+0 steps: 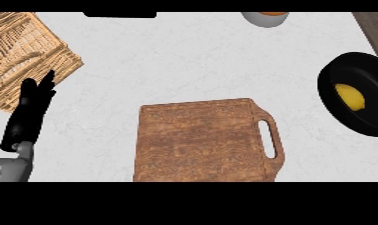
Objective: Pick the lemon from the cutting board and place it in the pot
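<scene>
Left hand (29,111) beside wicker basket (33,54); lemon (350,97) in pot (330,94).

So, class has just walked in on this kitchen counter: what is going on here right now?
Nothing is being handled at this moment. The lemon already lies inside the black pot at the right edge, and the wooden cutting board in the middle has nothing on it. The robot's left hand rests open at the left, fingers up, beside a wicker basket. The right hand is out of view. A small bowl sits at the far edge.
</scene>
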